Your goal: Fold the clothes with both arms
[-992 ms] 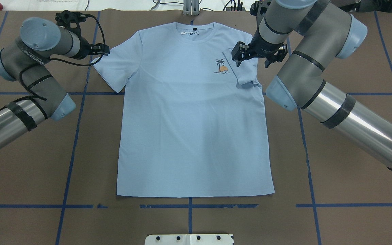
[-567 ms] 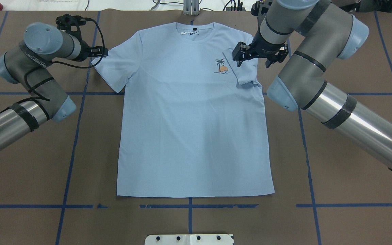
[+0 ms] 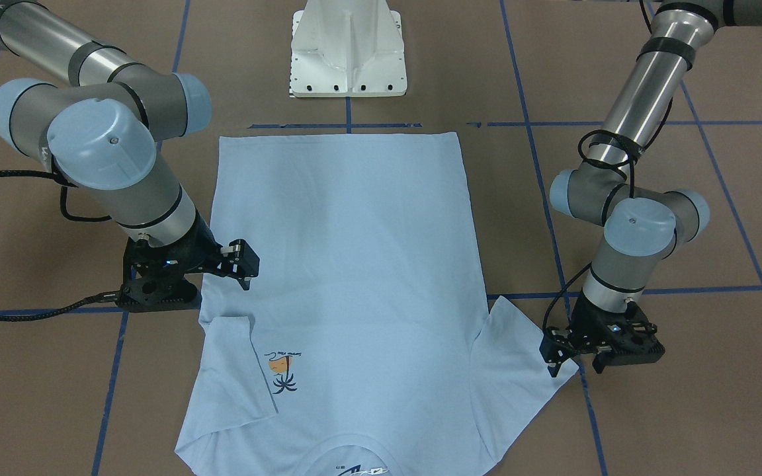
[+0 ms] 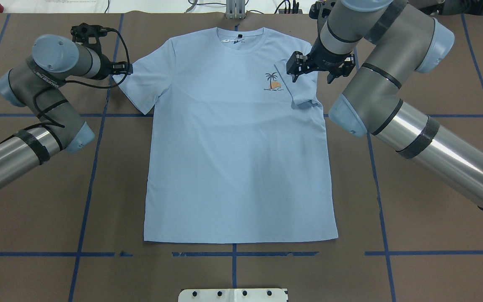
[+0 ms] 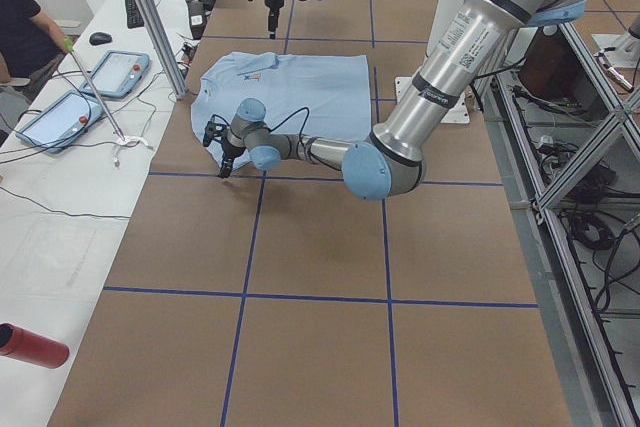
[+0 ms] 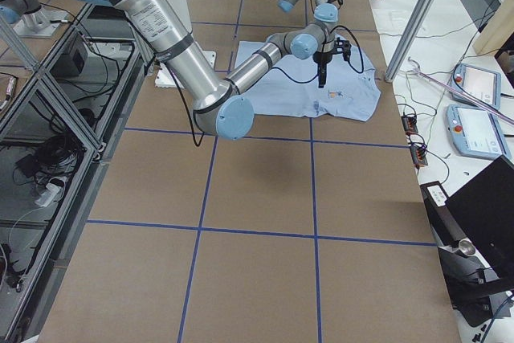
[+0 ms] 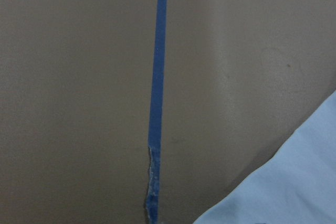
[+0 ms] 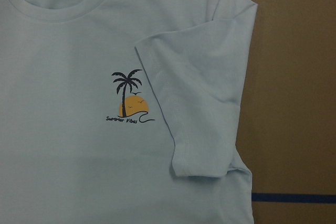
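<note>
A light blue T-shirt (image 4: 237, 159) lies flat and face up on the brown table, neck at the far side. Its sleeve on my right (image 4: 301, 86) is folded in onto the chest, beside the palm-tree print (image 4: 273, 82); the right wrist view shows the folded sleeve (image 8: 199, 108) and print (image 8: 128, 98) from above. My right gripper (image 4: 292, 70) hovers open well above that sleeve, holding nothing. The other sleeve (image 4: 141, 84) is spread out flat. At its outer edge sits my left gripper (image 4: 125, 68), open and low over the table (image 3: 574, 367); its wrist view shows only the shirt's corner (image 7: 304, 182).
The white pedestal base (image 3: 348, 59) stands just in front of the shirt's hem. Blue tape lines (image 4: 94, 167) cross the brown table. Past the far edge a side table holds tablets (image 5: 60, 117), a person (image 5: 25, 32) beside it. A red bottle (image 5: 35, 345) lies there.
My left gripper has edged a little nearer to the spread sleeve's outer edge as the arm swung. The right gripper has barely moved above the folded sleeve.
</note>
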`<state>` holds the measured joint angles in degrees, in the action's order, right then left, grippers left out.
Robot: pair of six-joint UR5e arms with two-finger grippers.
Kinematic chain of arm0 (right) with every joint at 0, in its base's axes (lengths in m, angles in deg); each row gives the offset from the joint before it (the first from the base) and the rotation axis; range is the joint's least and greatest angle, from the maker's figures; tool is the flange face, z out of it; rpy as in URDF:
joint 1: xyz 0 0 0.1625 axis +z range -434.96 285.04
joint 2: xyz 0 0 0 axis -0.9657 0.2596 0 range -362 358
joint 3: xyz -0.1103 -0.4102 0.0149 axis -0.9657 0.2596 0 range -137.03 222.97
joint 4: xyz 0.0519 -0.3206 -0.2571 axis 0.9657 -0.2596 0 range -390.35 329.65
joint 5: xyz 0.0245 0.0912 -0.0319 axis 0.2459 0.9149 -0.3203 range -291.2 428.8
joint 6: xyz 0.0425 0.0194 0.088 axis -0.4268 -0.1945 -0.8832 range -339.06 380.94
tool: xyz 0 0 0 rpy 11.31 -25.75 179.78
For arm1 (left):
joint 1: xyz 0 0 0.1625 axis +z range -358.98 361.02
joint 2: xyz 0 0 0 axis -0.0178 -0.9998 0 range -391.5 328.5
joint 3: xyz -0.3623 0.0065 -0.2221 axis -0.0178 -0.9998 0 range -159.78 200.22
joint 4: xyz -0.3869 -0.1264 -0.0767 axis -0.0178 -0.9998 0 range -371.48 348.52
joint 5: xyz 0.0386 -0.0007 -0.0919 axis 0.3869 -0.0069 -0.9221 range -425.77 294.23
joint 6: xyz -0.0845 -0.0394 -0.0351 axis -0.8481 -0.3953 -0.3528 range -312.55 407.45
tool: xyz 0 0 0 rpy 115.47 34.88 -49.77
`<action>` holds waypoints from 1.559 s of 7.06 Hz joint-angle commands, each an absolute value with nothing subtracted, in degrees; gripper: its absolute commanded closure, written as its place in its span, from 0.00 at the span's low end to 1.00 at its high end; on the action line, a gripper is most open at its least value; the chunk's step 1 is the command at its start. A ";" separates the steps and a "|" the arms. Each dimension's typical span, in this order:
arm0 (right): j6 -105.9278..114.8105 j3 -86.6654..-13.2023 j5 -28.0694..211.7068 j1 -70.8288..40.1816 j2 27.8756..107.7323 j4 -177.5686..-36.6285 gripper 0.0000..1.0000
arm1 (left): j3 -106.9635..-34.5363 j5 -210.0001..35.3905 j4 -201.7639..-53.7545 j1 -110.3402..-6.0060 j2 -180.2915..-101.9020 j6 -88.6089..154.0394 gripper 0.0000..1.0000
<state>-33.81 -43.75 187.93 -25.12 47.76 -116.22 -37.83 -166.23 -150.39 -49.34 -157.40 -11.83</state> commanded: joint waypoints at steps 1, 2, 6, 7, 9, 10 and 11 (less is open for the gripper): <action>-33.73 -43.51 187.80 -25.12 47.74 -116.13 0.00 | -37.79 -166.23 -150.35 -48.81 -157.54 -11.53 0.45; -33.81 -43.51 187.80 -25.12 47.74 -116.05 0.00 | -37.79 -166.23 -150.35 -48.72 -157.54 -11.44 0.51; -33.81 -43.42 187.80 -25.12 47.83 -116.05 0.00 | -38.31 -166.23 -149.91 -48.72 -157.71 -11.35 1.00; -33.81 -43.42 187.80 -25.03 47.92 -116.05 0.00 | -38.32 -166.23 -149.82 -48.72 -157.71 -11.44 1.00; -33.55 -43.25 187.80 -24.95 48.09 -115.87 0.00 | -43.03 -166.67 -143.55 -48.72 -159.28 -12.14 1.00; -33.64 -43.25 187.80 -24.95 48.18 -115.70 0.00 | -46.54 -166.67 -133.57 -48.64 -163.04 -12.93 1.00; -33.64 -43.25 187.80 -24.86 48.44 -115.61 0.00 | -47.80 -166.58 -129.47 -46.55 -166.21 -18.50 1.00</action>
<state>-33.63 -43.27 187.80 -24.93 48.18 -115.75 -45.12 -166.62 -136.82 -48.20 -162.26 -13.80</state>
